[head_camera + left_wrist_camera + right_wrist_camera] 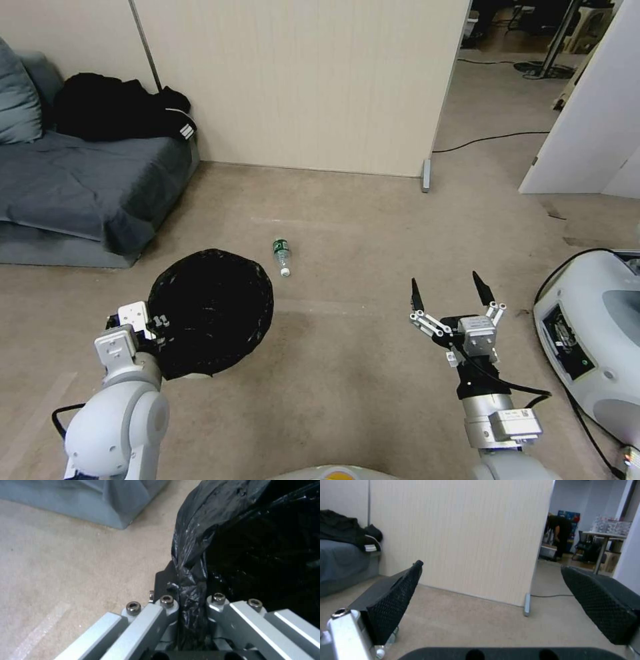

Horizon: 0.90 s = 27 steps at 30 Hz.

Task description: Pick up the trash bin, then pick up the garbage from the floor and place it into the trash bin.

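- Left gripper point(159, 325) fingers pinch the trash bin point(211, 312) rim: pickup done.
- Right gripper point(448, 291) fingers spread wide, empty; bottle point(282, 256) lies ahead, uncollected.

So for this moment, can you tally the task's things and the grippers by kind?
Trash bin: 1, the trash bin, its black bag rim clamped in the left gripper.
Garbage on the floor: 1, the bottle.
Grippers: 2, the right gripper with fingers spread and empty.
Total: 4.
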### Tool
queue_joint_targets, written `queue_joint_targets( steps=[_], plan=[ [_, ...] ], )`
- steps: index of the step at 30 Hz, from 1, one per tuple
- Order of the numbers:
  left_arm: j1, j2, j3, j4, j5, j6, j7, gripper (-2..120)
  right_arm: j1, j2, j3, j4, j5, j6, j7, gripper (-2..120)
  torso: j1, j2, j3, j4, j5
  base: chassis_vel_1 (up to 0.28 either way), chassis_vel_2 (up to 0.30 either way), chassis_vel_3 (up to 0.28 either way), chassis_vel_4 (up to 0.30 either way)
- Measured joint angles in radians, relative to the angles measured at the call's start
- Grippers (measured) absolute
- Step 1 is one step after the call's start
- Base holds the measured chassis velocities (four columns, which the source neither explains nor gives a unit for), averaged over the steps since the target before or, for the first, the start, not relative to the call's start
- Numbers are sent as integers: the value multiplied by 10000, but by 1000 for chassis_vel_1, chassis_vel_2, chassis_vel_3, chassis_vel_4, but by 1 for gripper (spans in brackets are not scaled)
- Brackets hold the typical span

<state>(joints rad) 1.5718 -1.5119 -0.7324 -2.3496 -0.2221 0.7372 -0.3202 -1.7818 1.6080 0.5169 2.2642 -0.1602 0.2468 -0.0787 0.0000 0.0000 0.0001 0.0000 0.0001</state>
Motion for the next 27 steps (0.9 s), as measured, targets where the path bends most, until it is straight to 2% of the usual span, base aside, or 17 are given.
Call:
queue_joint_targets(
  steps=[9, 27],
  plan=[
    [1099, 23, 367, -800, 943, -199, 315, 1, -29, 0, -213, 33, -9, 104, 48, 100, -1, 0, -1, 1, -1, 0, 0, 0, 0],
    [1523, -60, 515, -1032, 1269, -414, 300, 1, -62, 0, -282, 7, 5, 85, 27, 100, 0, 0, -1, 0, -1, 0, 0, 0, 0]
  ],
)
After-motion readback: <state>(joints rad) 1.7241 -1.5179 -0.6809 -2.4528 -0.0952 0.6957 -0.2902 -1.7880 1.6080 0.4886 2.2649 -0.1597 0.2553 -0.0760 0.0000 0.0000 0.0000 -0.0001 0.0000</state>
